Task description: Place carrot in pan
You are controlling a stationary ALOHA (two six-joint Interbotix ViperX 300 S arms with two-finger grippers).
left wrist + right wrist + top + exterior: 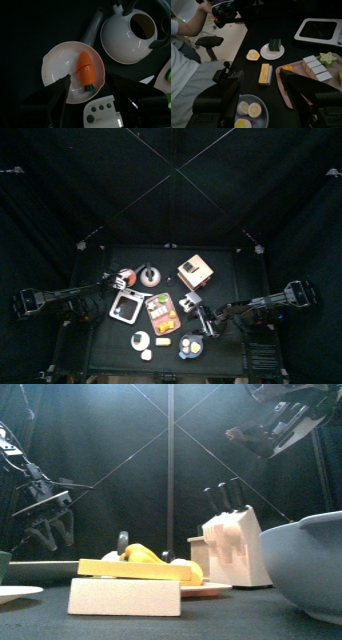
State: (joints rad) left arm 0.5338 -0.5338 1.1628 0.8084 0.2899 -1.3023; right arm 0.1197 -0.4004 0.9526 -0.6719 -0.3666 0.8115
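The carrot (85, 70), a small orange piece with a green end, lies inside the white pan (60, 60), which has a dark handle. My left gripper (90, 96) hovers just above the pan with its jaws wide apart and nothing between them. In the top view it (120, 283) sits at the table's left rear, over the pan (131, 279). My right gripper (261, 92) is open and empty, held high over the table's right front (201, 310).
A white kettle (133, 35) stands right beside the pan. A toy cooktop, a food tray (163, 310), a knife block (195, 271), a pale yellow block (264, 74) and a bowl of egg halves (248, 110) crowd the table. A person (184, 45) sits close by the table's open front edge.
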